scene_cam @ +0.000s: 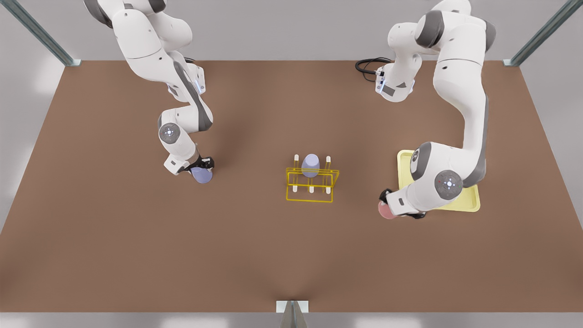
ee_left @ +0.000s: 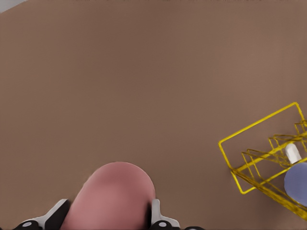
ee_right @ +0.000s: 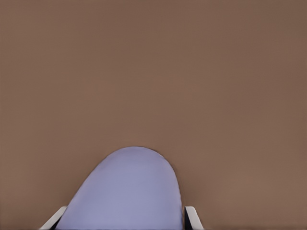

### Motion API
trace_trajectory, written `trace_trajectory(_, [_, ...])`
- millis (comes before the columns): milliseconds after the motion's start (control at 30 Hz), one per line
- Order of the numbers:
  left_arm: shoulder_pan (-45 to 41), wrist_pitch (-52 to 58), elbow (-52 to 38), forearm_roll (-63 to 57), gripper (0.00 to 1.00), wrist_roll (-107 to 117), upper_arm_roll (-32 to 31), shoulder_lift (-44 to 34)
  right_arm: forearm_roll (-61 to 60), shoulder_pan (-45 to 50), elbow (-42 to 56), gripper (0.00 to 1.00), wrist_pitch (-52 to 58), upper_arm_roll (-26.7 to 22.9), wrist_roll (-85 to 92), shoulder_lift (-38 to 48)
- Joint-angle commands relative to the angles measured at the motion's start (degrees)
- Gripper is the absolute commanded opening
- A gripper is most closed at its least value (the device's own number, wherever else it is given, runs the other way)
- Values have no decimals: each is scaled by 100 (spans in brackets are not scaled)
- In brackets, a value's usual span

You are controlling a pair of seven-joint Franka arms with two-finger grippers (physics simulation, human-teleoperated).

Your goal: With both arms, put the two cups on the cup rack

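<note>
Left gripper clamps the pink cup, right gripper clamps a lavender cup, both flanking the rack, ready for its pegs

You see a matt brown table with a smooth, even surface and no grain. The pink cup looks like smooth matt plastic, and so does the lavender cup and the second lavender cup on the rack. The cup rack is thin yellow wire with cream pegs. The tray looks like pale yellow smooth plastic. Both arms' shells are glossy white with grey joints.
</note>
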State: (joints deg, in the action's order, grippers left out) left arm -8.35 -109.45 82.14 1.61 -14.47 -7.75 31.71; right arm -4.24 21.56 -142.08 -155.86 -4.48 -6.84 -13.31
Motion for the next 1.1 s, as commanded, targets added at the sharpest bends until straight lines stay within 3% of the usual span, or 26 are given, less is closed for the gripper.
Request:
trace_trajectory(0, [-229, 732, -278, 199, 81, 3811, -68, 222, -7, -11, 14, 87, 3, 0, 130, 3])
trace_trajectory(167, [-738, 732, -1016, 814, 81, 4655, -68, 679, -7, -46, 32, 85, 3, 0, 174, 3])
trace_trajectory(333, [-1161, 1505, -1034, 902, 82, 4901, -77, 670, 2, -55, 128, 85, 21, 0, 262, 3])
trace_trajectory(567, [-1178, 1163, -999, 928, 82, 5069, -358, 872, 19, 6, 866, 85, 443, 220, 481, -49])
trace_trajectory(600, [-1178, 1128, -999, 911, 85, 5051, -358, 899, 19, 15, 1042, 85, 469, 290, 525, -111])
trace_trajectory(633, [-1161, 1128, -999, 902, 99, 5042, -358, 925, 19, 103, 1217, 85, 522, 299, 525, -181])
trace_trajectory(767, [-1117, 1154, -999, 876, 100, 5016, -341, 916, 11, 165, 1947, 85, 776, 553, 525, -392])
trace_trajectory(833, [-1090, 1654, -1244, 464, 100, 5033, -174, 705, 2, 165, 2387, 85, 1022, 703, 490, -550])
trace_trajectory(867, [-906, 2603, -2236, -213, 100, 4990, 55, 503, -7, 209, 2712, 85, 1304, 721, 464, -629])
trace_trajectory(900, [-528, 2824, -2660, -512, 100, 3946, 55, 302, -157, 270, 2932, 85, 1453, 765, 464, -664])
trace_trajectory(967, [-255, 3228, -2677, -1049, 100, 1870, 64, 55, -244, 376, 3301, 85, 1752, 765, 464, -735])
trace_trajectory(1033, [-457, 2130, 21, -1471, 100, 700, 327, -1975, -332, 437, 3582, 85, 2033, 765, 464, -744])
trace_trajectory(1067, [-466, 2428, -137, -1383, 100, 832, 318, -1896, -341, 481, 3828, 85, 2165, 765, 464, -902])
